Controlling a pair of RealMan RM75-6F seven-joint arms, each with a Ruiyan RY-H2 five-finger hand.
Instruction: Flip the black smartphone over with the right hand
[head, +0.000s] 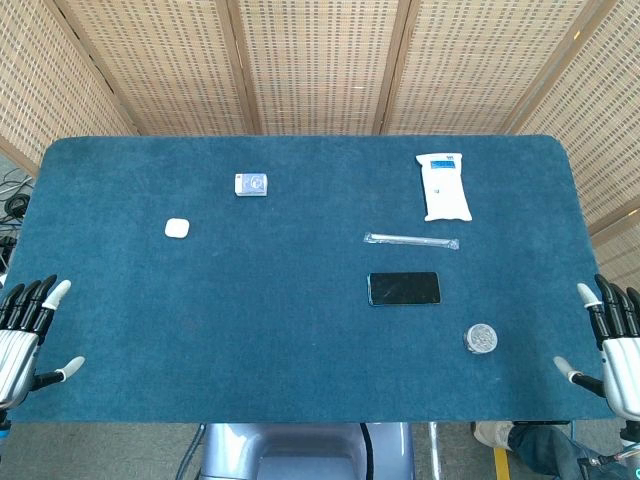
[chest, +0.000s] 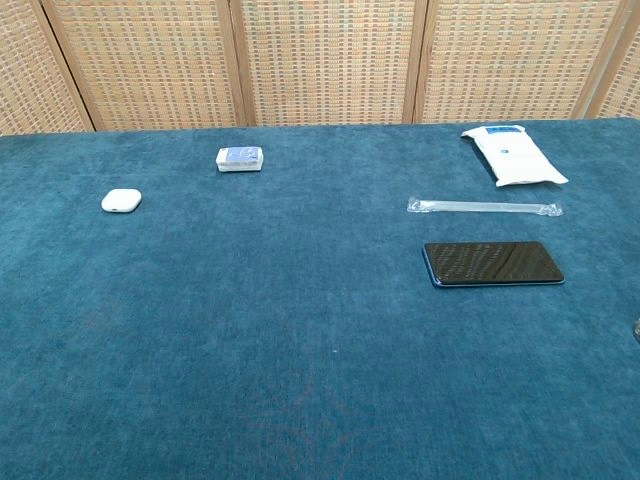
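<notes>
The black smartphone (head: 403, 288) lies flat on the blue table (head: 300, 330), glossy side up, right of centre; the chest view shows the smartphone (chest: 493, 263) too. My right hand (head: 618, 345) hovers at the table's right front corner, fingers spread, holding nothing, well to the right of the phone. At the left front corner my left hand (head: 25, 335) is likewise spread and empty. Neither hand appears in the chest view.
A wrapped straw (head: 411, 240) lies just behind the phone, a white wipes pack (head: 443, 186) further back. A small round silver object (head: 482, 338) sits front right of the phone. On the left half are a white earbud case (head: 177, 228) and a small packet (head: 251, 185).
</notes>
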